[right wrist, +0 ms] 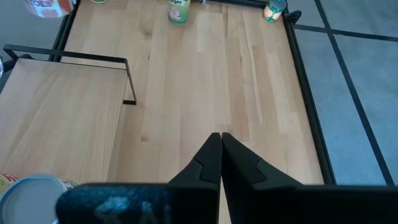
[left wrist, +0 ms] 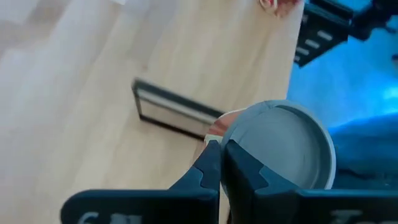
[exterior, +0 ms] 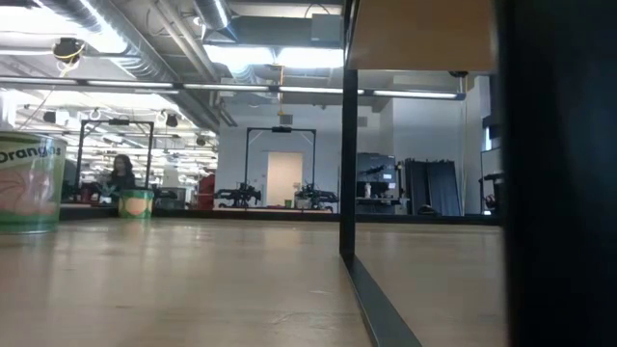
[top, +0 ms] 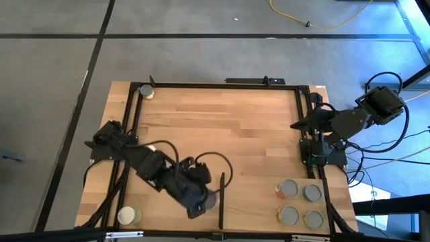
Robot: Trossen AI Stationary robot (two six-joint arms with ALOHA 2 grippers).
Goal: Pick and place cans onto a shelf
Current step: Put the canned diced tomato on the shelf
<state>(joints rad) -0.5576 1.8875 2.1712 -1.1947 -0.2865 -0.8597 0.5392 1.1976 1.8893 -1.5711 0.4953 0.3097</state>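
Observation:
A can with a grey top and reddish side is up in the air at my left gripper, which is shut on it just left of the shelf's black strip; the can peeks out beside the gripper. The shelf is a raised light-wood panel at the table's near right, with several cans on it, among them one with a red side. My right gripper is shut and empty, high over the table's right side. My left gripper has its shut fingertips at the rim of the can's top, on one side of the can. The fingers slant down from the table's left. The can hangs beside them, top up, clear of the table. The fingers hide exactly how the rim is pinched.
A cream-topped can stands at the table's near left corner and another can at the far left corner. The shelf's black leg rises from the tabletop. Bare wood lies across the table's middle.

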